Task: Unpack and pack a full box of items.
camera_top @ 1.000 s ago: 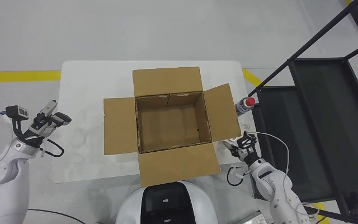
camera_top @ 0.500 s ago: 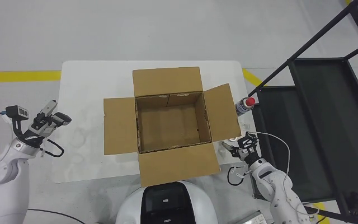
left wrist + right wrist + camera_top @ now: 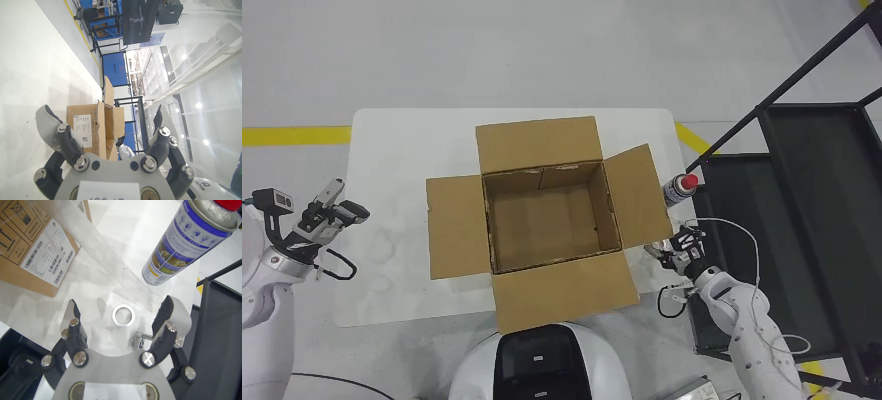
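Observation:
An open cardboard box [image 3: 547, 210] stands mid-table with its flaps spread, and its inside looks bare. A blue-and-white spray can [image 3: 679, 187] with a red cap stands upright by the box's right flap; it is also in the right wrist view [image 3: 187, 243]. My right gripper [image 3: 121, 309] hovers open just over the table, near the can [image 3: 682, 246]. A small metal ring [image 3: 123, 315] lies flat between its fingers, untouched. My left gripper [image 3: 103, 115] is open and holds nothing, off the table's left edge [image 3: 342, 212], facing the box's side [image 3: 98, 128].
A black metal rack [image 3: 802, 230] stands close to the table's right edge, beside my right arm. A small metal bracket [image 3: 140, 341] lies by the ring. A clear strip [image 3: 113, 262] hangs from the labelled box flap [image 3: 37, 243]. The white table [image 3: 402, 150] is bare left of the box.
My right gripper has moved a little away from the robot, toward the spray can. The box has shifted very slightly. The left arm has stayed still.

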### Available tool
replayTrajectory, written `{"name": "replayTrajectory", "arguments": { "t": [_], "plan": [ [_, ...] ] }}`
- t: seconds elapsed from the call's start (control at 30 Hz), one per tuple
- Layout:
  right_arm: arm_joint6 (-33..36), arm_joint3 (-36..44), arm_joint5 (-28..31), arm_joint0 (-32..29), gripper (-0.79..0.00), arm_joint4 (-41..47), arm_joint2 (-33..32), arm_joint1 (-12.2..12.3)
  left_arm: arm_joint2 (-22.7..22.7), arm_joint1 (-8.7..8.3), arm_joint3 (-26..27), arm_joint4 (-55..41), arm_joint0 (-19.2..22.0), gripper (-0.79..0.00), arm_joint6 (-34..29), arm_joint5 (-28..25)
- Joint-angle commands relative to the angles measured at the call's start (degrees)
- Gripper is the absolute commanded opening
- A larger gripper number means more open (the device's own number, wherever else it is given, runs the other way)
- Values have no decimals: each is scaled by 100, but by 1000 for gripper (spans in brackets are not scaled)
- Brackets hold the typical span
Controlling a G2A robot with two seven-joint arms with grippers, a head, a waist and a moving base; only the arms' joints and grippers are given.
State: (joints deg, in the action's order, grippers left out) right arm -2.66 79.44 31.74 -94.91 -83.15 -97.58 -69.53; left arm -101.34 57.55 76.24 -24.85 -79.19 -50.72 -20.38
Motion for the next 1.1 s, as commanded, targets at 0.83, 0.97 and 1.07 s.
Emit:
{"name": "replayTrajectory", "arguments": {
  "t": [0.83, 0.97, 1.07],
  "plan": [
    [157, -690, -576, 477, -499, -521, 407, 77, 0, 0, 0, 0, 0, 0, 0, 0],
    [251, -729, -721, 515, -480, -573, 443, 84, 0, 0, 0, 0, 0, 0, 0, 0],
    [255, -769, -755, 536, -465, -577, 457, 92, 0, 0, 0, 0, 0, 0, 0, 0]
  ]
}}
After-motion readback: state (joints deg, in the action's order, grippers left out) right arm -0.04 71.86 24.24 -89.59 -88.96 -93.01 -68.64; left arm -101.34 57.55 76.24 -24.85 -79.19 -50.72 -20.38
